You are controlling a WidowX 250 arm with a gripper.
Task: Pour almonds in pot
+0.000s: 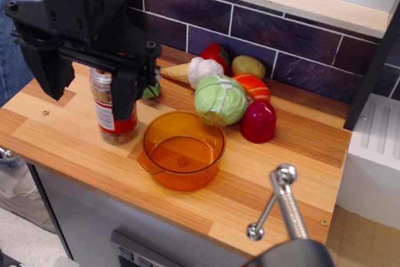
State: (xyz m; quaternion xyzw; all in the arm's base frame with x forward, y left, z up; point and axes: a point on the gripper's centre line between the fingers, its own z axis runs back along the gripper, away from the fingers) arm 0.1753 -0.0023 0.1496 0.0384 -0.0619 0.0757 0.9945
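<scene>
The almonds show as brown nuts through a clear jar (pixel 112 114) with a red and white label, standing upright on the wooden counter at the left. The pot (pixel 182 150), shallow and translucent orange with a small handle tab at its left, sits just right of the jar and looks empty. My black gripper (pixel 90 82) hangs over the jar with its two fingers spread wide, one left of the jar and one in front of its right side. The jar's top is partly hidden behind the right finger.
Toy foods lie behind the pot: a green cabbage ball (pixel 220 99), a dark red piece (pixel 258 121), an orange piece (pixel 252 85), a potato (pixel 249 66), a white ice cream cone. A purple tiled wall runs behind. A metal lever (pixel 281 201) stands at the front right.
</scene>
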